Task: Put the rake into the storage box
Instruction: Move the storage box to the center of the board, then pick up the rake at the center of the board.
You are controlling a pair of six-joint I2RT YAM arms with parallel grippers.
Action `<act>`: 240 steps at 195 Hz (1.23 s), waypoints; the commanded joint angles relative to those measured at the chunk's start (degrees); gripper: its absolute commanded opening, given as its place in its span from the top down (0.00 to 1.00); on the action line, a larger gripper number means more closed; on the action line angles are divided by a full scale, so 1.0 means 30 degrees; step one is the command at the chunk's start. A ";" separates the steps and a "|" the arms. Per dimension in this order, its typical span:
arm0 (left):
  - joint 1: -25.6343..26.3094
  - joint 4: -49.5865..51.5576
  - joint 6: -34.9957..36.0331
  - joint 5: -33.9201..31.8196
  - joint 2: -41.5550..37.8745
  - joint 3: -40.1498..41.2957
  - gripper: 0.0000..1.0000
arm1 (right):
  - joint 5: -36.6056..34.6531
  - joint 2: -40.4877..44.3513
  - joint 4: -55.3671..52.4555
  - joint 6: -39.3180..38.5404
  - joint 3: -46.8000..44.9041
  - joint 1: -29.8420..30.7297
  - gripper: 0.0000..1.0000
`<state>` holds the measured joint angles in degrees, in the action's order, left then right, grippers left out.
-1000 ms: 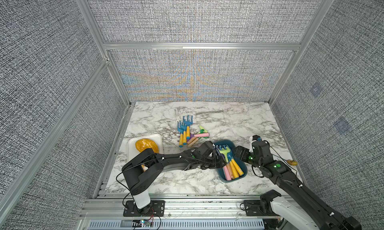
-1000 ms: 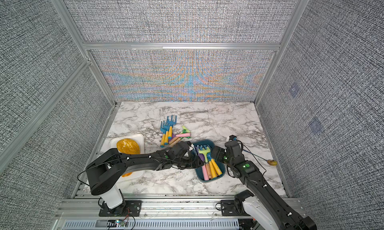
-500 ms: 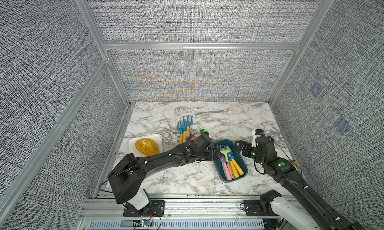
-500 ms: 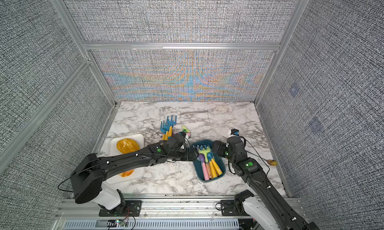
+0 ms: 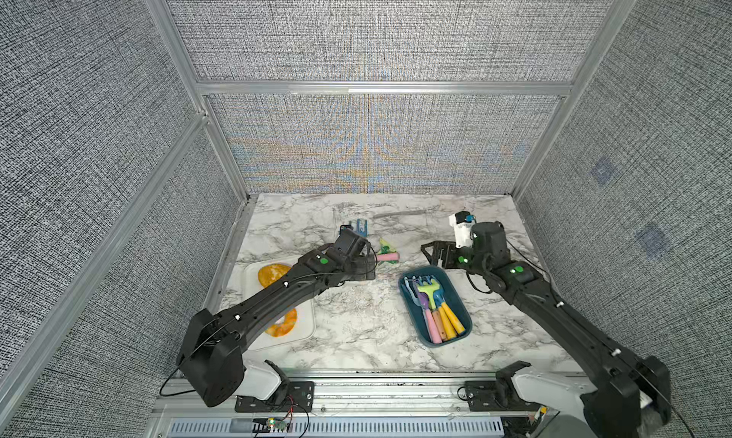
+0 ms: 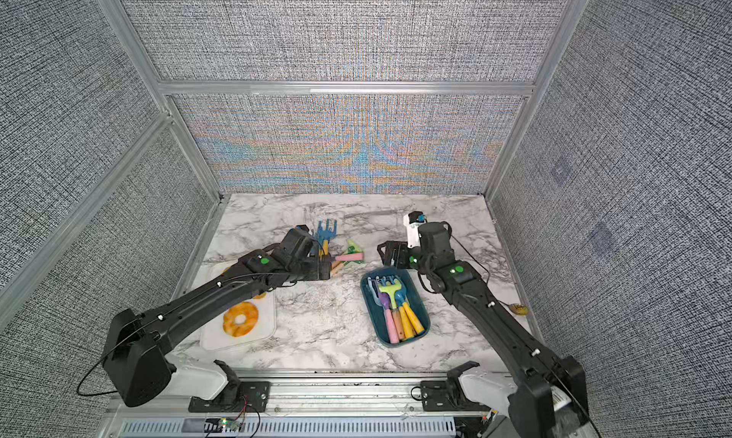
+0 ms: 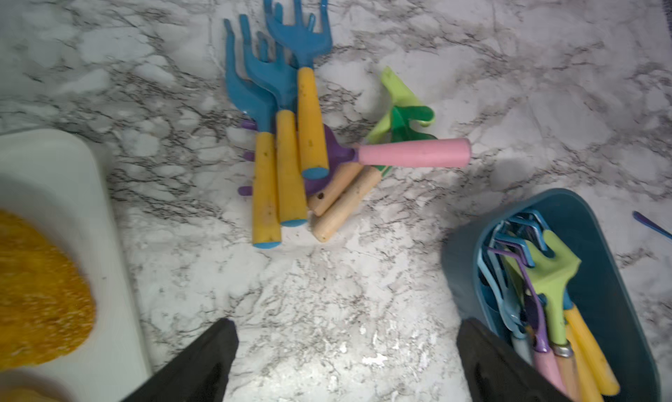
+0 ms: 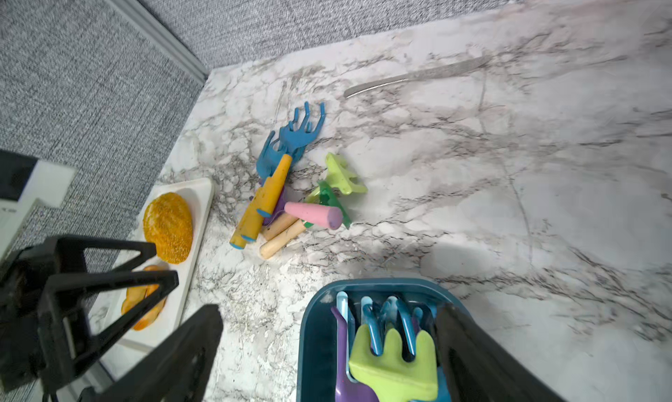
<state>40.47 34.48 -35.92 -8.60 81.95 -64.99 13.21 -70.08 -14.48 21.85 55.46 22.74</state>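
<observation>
Marble surface point(image 5: 356, 337), grey fabric walls point(image 5: 376, 40).
Storage box point(image 5: 441, 275) at four o'clock; left end effector point(image 7: 347, 325) and right end effector point(image 8: 329, 311) released.

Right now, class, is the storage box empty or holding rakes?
Holding rakes: the storage box has several lying inside, a lime-green rake on top; other rakes lie piled on the table outside.

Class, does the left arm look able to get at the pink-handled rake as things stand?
Probably yes: the left gripper is open and faces the pile; the pink-handled rake has its handle sticking out, though blue rakes lie over its head.
</observation>
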 commanded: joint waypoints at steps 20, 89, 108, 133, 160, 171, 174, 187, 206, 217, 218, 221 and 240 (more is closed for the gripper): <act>-0.1819 0.0949 0.1143 -0.0196 0.0376 -0.0107 0.01 | 0.1594 -0.4715 -0.0622 -0.2516 0.3425 0.1396 0.24; -0.3450 0.0255 -0.0121 0.0786 -0.2396 0.3237 0.01 | -0.1452 -1.3845 -0.5744 -0.6953 1.2524 0.3683 0.43; -0.3723 0.0254 -0.0285 0.0975 -0.3404 0.4035 0.01 | -0.2512 -1.5587 -0.6499 -0.7692 1.4357 0.4135 0.43; -0.3923 0.0419 -0.0382 0.1137 -0.4381 0.4661 0.01 | -0.2922 -1.7317 -0.7188 -0.8239 1.6040 0.4502 0.43; -0.4010 0.0550 -0.0387 0.1183 -0.4974 0.5086 0.01 | -0.3357 -1.8595 -0.7730 -0.8468 1.6827 0.4840 0.42; -0.4026 0.0513 -0.0473 0.1286 -0.5210 0.5325 0.01 | -0.3730 -1.8900 -0.7926 -0.8511 1.6823 0.5031 0.43; -0.4026 0.0478 -0.0491 0.1307 -0.5266 0.5365 0.01 | -0.3818 -1.8989 -0.7984 -0.8523 1.6802 0.5085 0.43; -0.4029 0.0482 -0.0558 0.1410 -0.5445 0.5560 0.01 | -0.4214 -1.9119 -0.8169 -0.8593 1.6608 0.5382 0.43; -0.4041 0.0485 -0.0679 0.1509 -0.5774 0.5869 0.01 | -0.4530 -1.9015 -0.8297 -0.8644 1.6055 0.5842 0.46; -0.4031 0.0489 -0.0754 0.1559 -0.6003 0.6033 0.01 | -0.4686 -1.8846 -0.8241 -0.8601 1.5618 0.6092 0.49; -0.4029 0.0489 -0.0762 0.1554 -0.6025 0.6041 0.01 | -0.4692 -1.8821 -0.8226 -0.8586 1.5587 0.6111 0.49; -0.4034 0.0471 -0.0784 0.1575 -0.6082 0.6095 0.01 | -0.4696 -1.8789 -0.8212 -0.8569 1.5472 0.6175 0.51; -0.4052 0.0519 -0.0908 0.1556 -0.6466 0.6325 0.01 | -0.5108 -1.8434 -0.8047 -0.8375 1.4780 0.6580 0.57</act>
<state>28.40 35.73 -37.95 -4.36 63.70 -46.57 0.14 -126.69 -37.52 -3.73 101.56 41.54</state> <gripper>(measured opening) 0.993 0.436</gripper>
